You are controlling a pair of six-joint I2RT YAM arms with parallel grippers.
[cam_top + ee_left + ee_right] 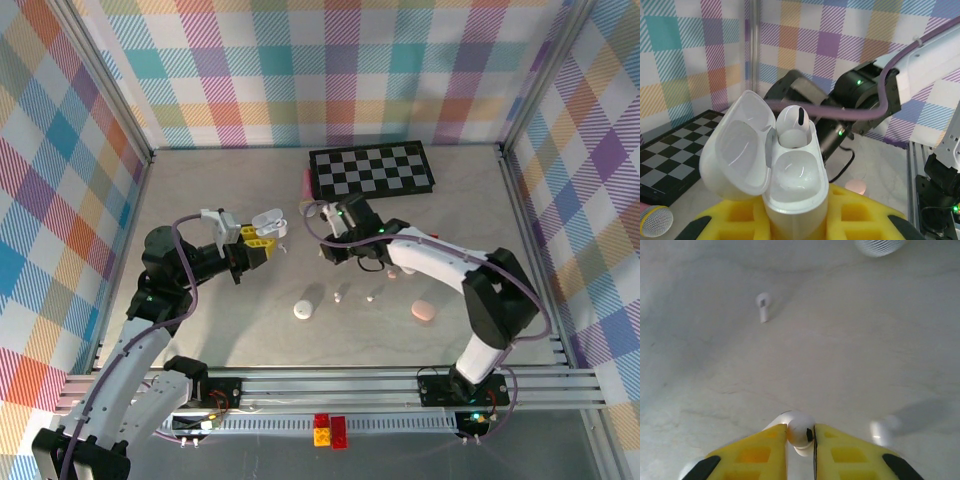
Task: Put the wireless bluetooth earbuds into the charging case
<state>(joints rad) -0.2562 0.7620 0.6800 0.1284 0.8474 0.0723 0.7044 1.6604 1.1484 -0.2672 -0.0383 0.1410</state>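
Note:
My left gripper (795,212) is shut on a white charging case (792,192), held upright above the table with its lid (737,147) swung open to the left. One white earbud (792,125) sits in the far slot and the near slot is empty. From above, the case (268,221) hangs left of centre. My right gripper (800,434) is shut on a white earbud (801,429) above the table, and it (332,252) sits right of the case. At least three more earbuds (763,306) (882,430) lie loose on the table.
A closed white case (303,310) and a pink case (424,312) lie on the near table, with two small buds (340,295) (371,296) between them. A checkerboard (372,170) lies at the back, with a pink microphone-like thing (655,220) beside it.

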